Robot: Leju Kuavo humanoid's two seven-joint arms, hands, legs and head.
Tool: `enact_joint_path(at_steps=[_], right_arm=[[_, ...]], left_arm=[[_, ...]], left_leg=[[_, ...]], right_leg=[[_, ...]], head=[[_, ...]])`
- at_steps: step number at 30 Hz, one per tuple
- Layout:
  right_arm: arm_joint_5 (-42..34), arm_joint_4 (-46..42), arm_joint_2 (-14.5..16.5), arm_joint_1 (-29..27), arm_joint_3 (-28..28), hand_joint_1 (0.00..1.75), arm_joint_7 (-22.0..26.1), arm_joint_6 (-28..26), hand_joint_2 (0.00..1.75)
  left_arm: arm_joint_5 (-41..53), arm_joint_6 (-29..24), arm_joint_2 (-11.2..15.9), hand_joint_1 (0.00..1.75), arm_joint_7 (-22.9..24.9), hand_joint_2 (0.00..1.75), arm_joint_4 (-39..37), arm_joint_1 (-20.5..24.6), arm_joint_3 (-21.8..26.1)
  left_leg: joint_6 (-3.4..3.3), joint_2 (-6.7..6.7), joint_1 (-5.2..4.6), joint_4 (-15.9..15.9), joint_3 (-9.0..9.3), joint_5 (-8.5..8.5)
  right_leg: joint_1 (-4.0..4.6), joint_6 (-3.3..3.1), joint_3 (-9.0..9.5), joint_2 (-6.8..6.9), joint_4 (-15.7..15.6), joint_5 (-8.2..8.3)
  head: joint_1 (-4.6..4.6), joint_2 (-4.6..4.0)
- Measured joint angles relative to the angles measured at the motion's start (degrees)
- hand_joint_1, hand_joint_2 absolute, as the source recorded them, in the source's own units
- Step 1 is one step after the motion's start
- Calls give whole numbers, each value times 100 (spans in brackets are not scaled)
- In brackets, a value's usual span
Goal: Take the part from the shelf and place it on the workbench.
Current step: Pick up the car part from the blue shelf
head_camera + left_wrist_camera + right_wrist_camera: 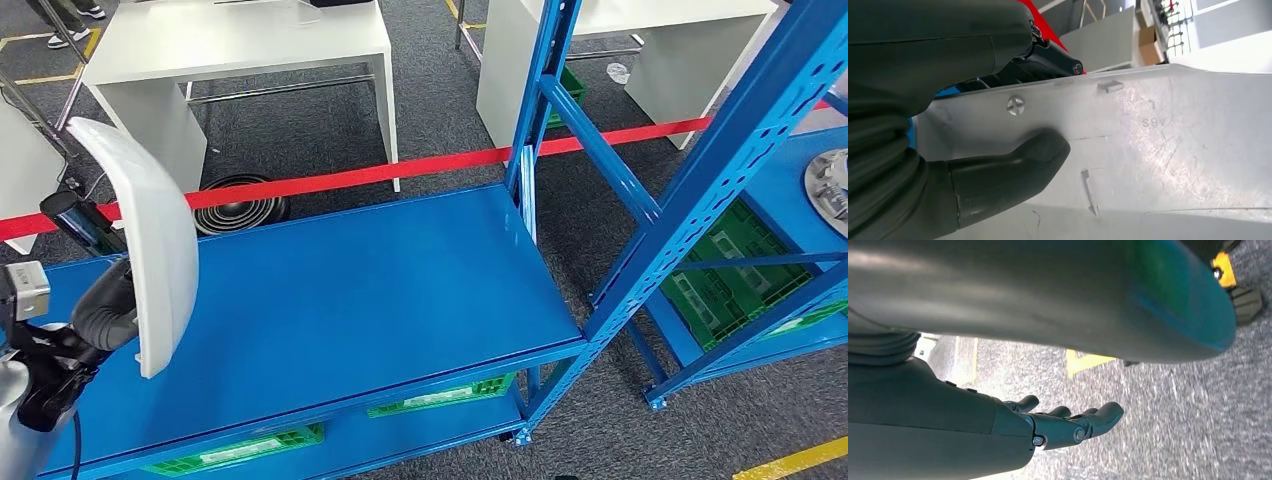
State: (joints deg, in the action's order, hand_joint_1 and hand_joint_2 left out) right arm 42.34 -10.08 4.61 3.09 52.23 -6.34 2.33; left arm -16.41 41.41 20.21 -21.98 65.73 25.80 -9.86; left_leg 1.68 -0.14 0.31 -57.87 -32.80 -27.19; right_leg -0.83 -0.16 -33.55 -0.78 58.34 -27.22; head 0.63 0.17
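White ABS part (150,240) is gripped by our left hand (105,310), thumb (1013,170) pressing its face, at the blue shelf's (380,290) near-left. Right hand (1068,422) hangs open, holding nothing. Risk: smooth curved panel slips, or clips a shelf upright (540,90).

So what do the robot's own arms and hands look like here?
The left robot hand is dark grey with a ribbed, rubbery cover at the wrist, a thick grey thumb and black finger links joined by small silver pins. The right robot hand has the same dark segmented fingers. A black cable hangs by the silver left arm.
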Motion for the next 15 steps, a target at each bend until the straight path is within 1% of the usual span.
enact_joint_path(at_steps=[4,7,11,15], right_arm=[[69,0,-46,13,-4,0,7,10,0],[175,0,-80,-1,-17,0,-4,38,0],[250,0,-139,-12,-29,0,-29,64,0],[285,0,-159,-33,-59,0,-31,131,0]], left_arm=[[-148,47,71,175,-8,175,460,-366,331],[-449,172,111,175,-40,175,908,-872,584],[-843,357,-41,175,58,175,1301,-1465,790],[-1277,468,-194,175,208,175,1364,-1782,885]], left_leg=[[2,-5,0,1,3,-2],[2,9,0,2,13,-9],[-18,-2,-19,-5,14,-22],[-48,-3,-42,-22,12,-40]], right_leg=[[1,-2,9,6,1,-4],[-1,-4,9,-8,2,-7],[-19,11,20,2,-6,-19],[-50,39,27,8,-9,-22]], head=[[-1,0],[0,1],[-1,1],[-1,1]])
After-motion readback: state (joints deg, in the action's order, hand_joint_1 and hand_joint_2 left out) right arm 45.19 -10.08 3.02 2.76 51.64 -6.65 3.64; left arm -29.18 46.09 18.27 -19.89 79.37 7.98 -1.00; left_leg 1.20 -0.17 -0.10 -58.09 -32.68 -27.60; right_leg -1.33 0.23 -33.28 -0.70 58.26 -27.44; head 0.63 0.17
